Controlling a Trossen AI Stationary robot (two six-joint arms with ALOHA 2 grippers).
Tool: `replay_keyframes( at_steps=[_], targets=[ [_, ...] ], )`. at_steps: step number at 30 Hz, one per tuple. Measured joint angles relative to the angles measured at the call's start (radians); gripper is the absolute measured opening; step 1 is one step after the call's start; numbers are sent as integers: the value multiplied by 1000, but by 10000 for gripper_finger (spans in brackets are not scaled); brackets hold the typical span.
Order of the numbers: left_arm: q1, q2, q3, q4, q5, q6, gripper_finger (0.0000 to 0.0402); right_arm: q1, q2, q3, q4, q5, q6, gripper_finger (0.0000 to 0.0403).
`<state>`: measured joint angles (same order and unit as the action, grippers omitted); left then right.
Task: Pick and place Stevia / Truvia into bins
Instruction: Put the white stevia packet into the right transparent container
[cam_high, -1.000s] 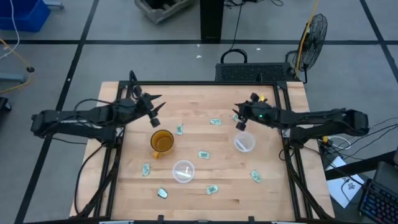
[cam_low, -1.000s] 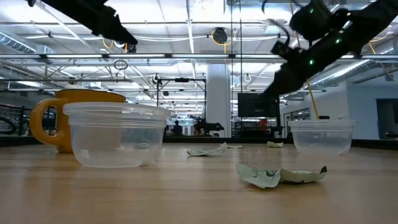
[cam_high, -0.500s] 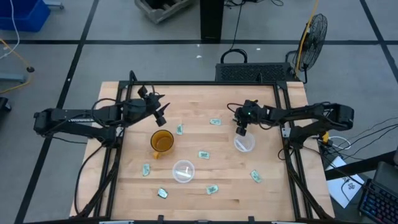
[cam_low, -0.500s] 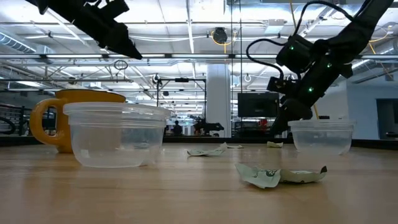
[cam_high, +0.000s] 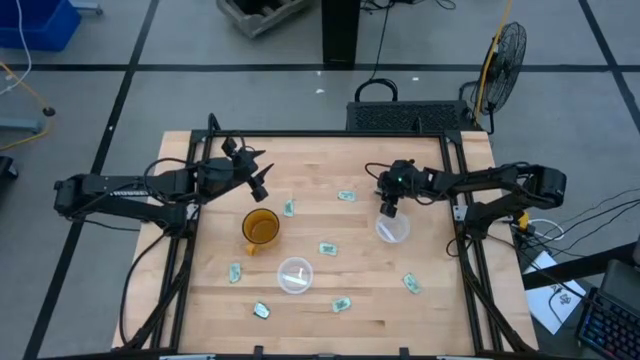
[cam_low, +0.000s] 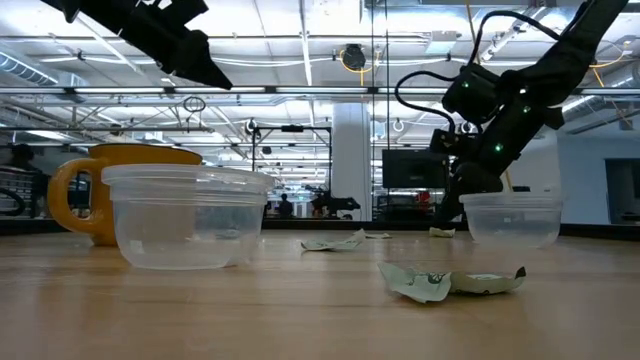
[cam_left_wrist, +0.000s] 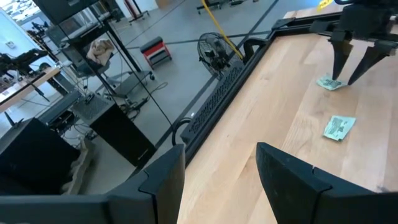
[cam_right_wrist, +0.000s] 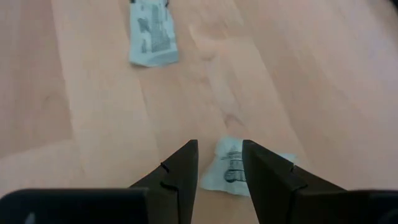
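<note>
Two dark arms reach over the wooden table (cam_high: 330, 270). The right gripper (cam_right_wrist: 219, 163) is down low with its fingers spread a little, one on each side of a crumpled Stevia sachet (cam_right_wrist: 239, 169) lying flat on the wood just beside the right clear cup (cam_high: 392, 229). Another sachet (cam_right_wrist: 152, 34) lies a bit farther on, its long side pointing away from the gripper. The left gripper (cam_left_wrist: 221, 177) hangs open high over the table behind the orange mug (cam_high: 260, 228). More sachets (cam_high: 328, 248) lie scattered with bare wood between them. The second clear cup (cam_high: 294, 274) sits near the front edge.
</note>
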<state>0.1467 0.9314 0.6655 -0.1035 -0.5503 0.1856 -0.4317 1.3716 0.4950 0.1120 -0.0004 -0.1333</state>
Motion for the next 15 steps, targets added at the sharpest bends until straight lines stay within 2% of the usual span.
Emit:
replay_keyframes(
  at_steps=[3,7,13,15],
  targets=[
    [0,0,0,1,0,1,205,0,0,12,3,-53,20,121],
    [0,0,0,1,0,3,205,-1,-9,61,-48,-48,20,121],
    [0,0,0,1,1,3,205,-8,-8,261,-361,76,24,121],
    [0,0,0,1,1,14,205,-8,-8,338,-474,79,66,121]
  ],
)
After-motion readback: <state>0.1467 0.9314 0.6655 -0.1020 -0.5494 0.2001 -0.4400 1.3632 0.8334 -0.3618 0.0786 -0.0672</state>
